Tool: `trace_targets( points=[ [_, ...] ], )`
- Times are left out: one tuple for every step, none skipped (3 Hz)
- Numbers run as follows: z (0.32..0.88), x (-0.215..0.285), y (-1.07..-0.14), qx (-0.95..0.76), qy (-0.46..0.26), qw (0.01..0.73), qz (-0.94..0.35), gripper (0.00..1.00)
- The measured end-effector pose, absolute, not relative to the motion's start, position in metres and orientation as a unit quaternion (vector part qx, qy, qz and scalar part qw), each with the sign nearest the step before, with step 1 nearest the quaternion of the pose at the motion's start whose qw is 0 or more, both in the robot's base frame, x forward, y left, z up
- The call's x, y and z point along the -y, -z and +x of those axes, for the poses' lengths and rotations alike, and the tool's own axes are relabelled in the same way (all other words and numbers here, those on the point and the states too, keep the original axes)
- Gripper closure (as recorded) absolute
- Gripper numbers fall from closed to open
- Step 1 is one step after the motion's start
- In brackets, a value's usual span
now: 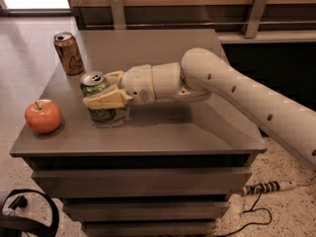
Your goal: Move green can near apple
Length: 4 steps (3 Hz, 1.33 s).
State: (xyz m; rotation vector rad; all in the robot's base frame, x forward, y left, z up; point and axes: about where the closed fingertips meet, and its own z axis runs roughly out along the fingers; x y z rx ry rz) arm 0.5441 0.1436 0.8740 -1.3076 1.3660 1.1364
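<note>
Dim (warm); end effector's (pixel 97 89) shadow on table (pixel 197 132).

Arm (pixel 247 100): off-white, smooth matte shell, thick round tube, widest at a rounded bulge nr the wrist end. Row of sm. dark round holes along its side, spaced fairly evenly. Wrist (pixel 160 83): short cylindrical segs, same off-white, thin dark seams btw them. Sm. dotted grille patch on side of the front seg. Gripper (pixel 100 92): over left part of table (pixel 163 132), clamped round green can (pixel 93 80). Fingers (pixel 106 100): pale yellow, flat, blocky, tapering to tips. Yellower & duller than arm shell.
</note>
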Motion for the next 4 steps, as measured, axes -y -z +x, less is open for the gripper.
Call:
trace_targets(
  points=[
    [0.5434,-0.1440,-0.8739,-0.549,-0.461,0.451,-0.531,0.82],
    [0.5434,-0.1440,-0.8750,-0.549,-0.461,0.451,-0.531,0.59],
    [0.5433,-0.1442,-0.8751,-0.549,-0.462,0.451,-0.531,0.35],
    [0.5433,-0.1442,-0.8751,-0.549,-0.462,0.451,-0.531,0.13]
  ],
)
